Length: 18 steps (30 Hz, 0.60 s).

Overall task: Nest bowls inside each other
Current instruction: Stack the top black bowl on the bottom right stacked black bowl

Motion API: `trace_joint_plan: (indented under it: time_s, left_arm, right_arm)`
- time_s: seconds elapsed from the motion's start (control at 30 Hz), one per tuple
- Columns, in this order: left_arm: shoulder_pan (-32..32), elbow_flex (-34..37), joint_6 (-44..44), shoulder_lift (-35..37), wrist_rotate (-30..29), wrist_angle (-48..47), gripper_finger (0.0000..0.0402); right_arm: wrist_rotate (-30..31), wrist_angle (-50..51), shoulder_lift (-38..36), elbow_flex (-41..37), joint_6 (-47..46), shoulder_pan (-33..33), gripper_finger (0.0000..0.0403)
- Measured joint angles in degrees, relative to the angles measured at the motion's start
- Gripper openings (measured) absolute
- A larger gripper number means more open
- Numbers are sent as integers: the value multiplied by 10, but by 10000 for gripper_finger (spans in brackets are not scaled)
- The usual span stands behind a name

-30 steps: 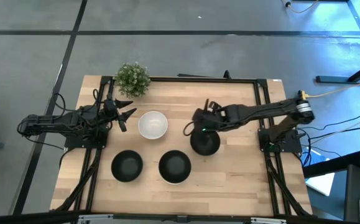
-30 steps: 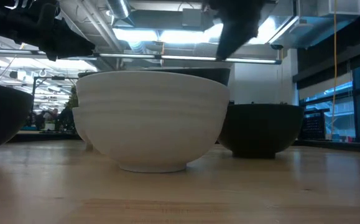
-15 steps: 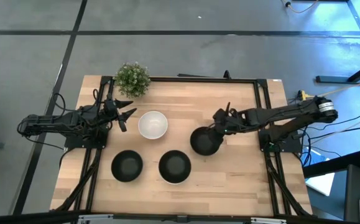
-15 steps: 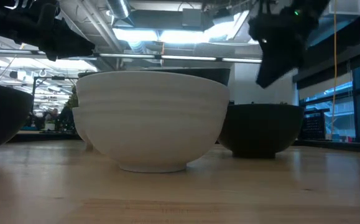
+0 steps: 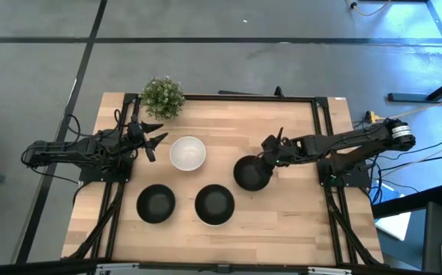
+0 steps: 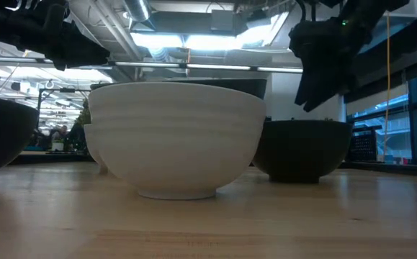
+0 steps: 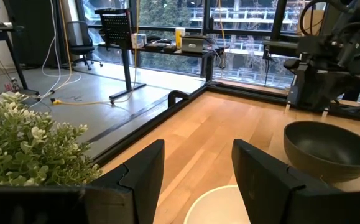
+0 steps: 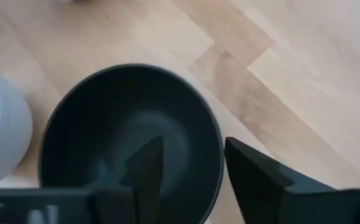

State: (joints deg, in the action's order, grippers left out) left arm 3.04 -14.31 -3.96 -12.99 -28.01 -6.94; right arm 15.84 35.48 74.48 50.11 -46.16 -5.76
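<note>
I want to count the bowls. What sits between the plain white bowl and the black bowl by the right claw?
Nothing: in the high view, only bare wooden table separates the white bowl from the black bowl.

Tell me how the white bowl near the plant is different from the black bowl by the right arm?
The white bowl is glossy white; the black bowl is matte black. The white bowl sits alone just past the left gripper; the black bowl has the right gripper over its rim, jaws open. Both are round, upright and empty.
</note>
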Motion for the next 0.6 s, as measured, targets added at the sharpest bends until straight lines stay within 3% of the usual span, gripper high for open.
trace_joint_plan:
  time_s: [0.27, 0.6]
  left_arm:
    - [0, 0, 0, 0, 0, 0, 183]
    - [0, 0, -2, 0, 0, 0, 183]
  right_arm:
    - [-11, -1, 0, 0, 1, 0, 267]
    - [1, -7, 3, 0, -14, 0, 283]
